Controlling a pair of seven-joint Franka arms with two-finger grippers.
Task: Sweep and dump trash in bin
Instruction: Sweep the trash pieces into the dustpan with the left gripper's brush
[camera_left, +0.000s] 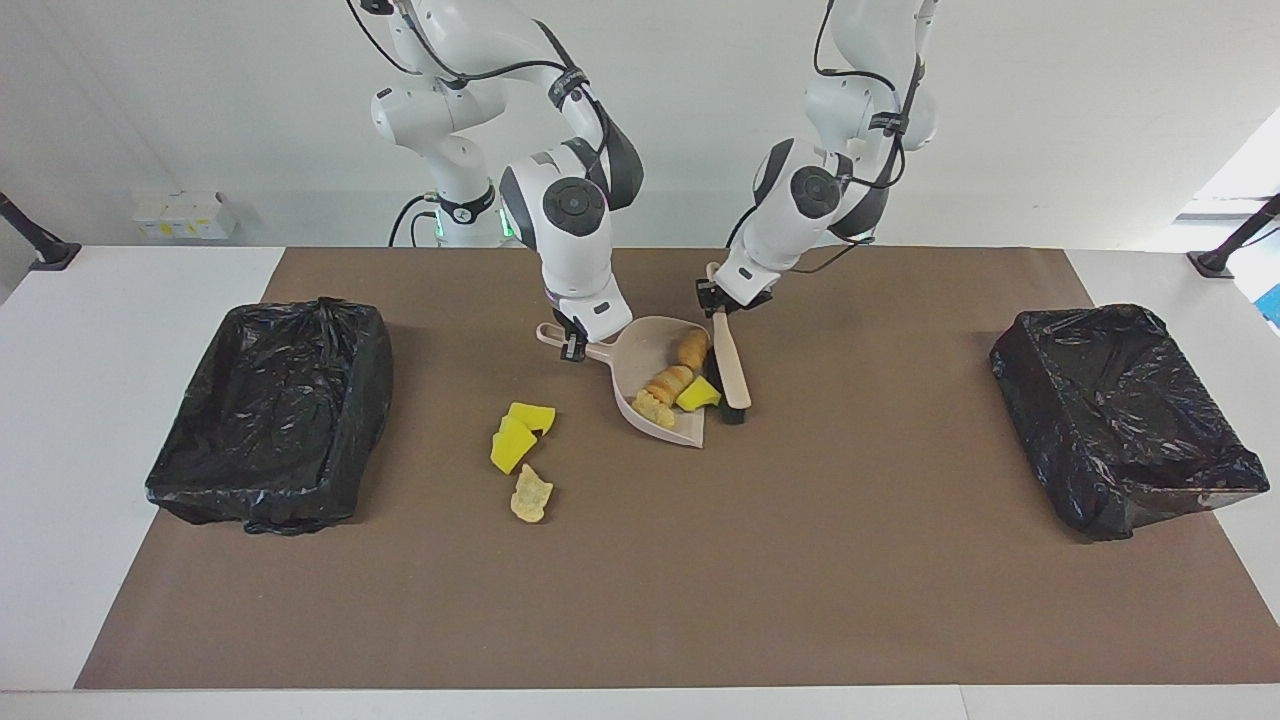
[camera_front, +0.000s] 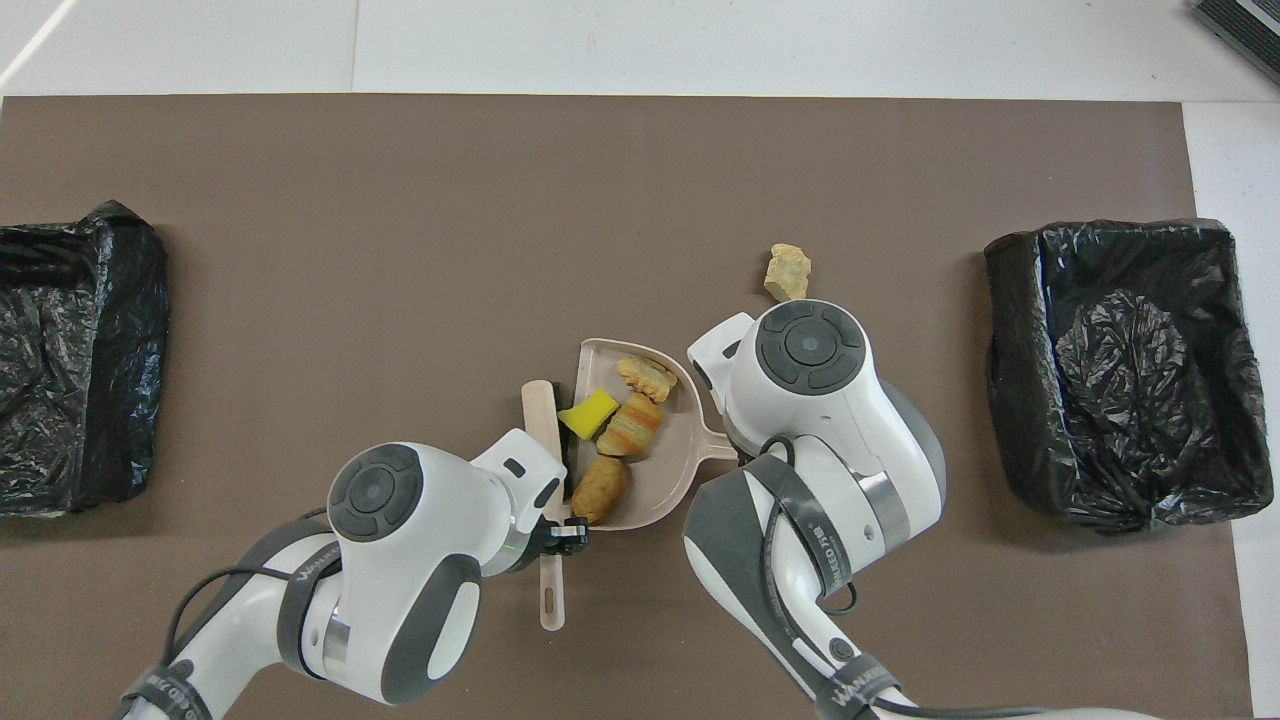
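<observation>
My right gripper (camera_left: 573, 343) is shut on the handle of the beige dustpan (camera_left: 645, 350), which rests on the mat. Inside the pan lie pieces of trash: two bread rolls (camera_front: 630, 428), a yellow sponge block (camera_front: 588, 413) and a pale chip (camera_front: 645, 375). My left gripper (camera_left: 712, 297) is shut on the beige brush (camera_left: 735, 372), whose black bristles stand at the pan's open edge. More trash lies on the mat beside the pan toward the right arm's end: two yellow sponge blocks (camera_left: 520, 430) and a chip (camera_left: 530, 495). My right arm hides those sponge blocks in the overhead view.
A bin lined with a black bag (camera_left: 275, 410) stands at the right arm's end of the brown mat (camera_left: 640, 580). A second black-bagged bin (camera_left: 1120, 415) stands at the left arm's end. White table borders the mat.
</observation>
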